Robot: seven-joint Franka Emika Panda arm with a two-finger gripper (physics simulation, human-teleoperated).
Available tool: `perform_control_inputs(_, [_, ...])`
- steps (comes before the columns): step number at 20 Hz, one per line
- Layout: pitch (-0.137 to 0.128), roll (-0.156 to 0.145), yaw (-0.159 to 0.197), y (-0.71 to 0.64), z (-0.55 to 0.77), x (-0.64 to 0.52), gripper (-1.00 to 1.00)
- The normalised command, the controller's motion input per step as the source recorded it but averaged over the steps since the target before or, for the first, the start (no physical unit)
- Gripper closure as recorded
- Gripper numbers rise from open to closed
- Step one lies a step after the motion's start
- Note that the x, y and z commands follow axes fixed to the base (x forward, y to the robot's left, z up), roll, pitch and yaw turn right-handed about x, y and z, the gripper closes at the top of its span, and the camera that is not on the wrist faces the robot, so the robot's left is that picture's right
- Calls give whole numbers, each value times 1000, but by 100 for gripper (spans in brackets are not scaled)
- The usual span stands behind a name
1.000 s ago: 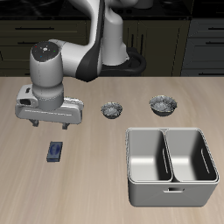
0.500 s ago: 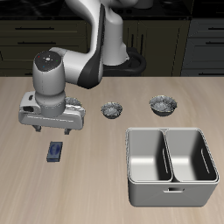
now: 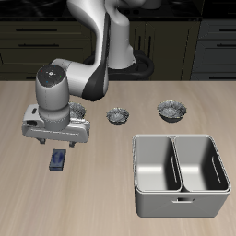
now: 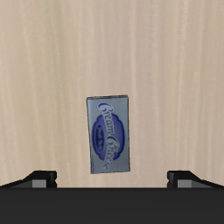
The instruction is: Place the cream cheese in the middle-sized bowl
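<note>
Hovering right above the cream cheese [image 3: 58,160] is the gripper [image 3: 56,142], fingers spread wide with nothing held. That blue box is seen flat on the table [image 3: 92,203], well apart from the middle-sized bowl [image 3: 171,111].

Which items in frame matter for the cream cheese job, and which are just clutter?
Job:
- cream cheese
- gripper, open above it
- middle-sized bowl: either the wider silver bowl or the narrower silver bowl; can't settle which, since a third seems mostly hidden behind the arm

Lying about:
- two-compartment metal bin
- the remaining bowls
</note>
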Motion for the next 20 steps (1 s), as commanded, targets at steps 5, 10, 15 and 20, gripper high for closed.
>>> perform_control_inputs(5, [39,-14,5,-71,-297,-5,-100])
perform_control_inputs(10, [38,-10,1,-58,-293,-13,-100])
perform_control_inputs(15, [43,12,-6,35,-286,-31,-100])
perform_control_inputs(20, [19,6,4,8,-199,-74,100])
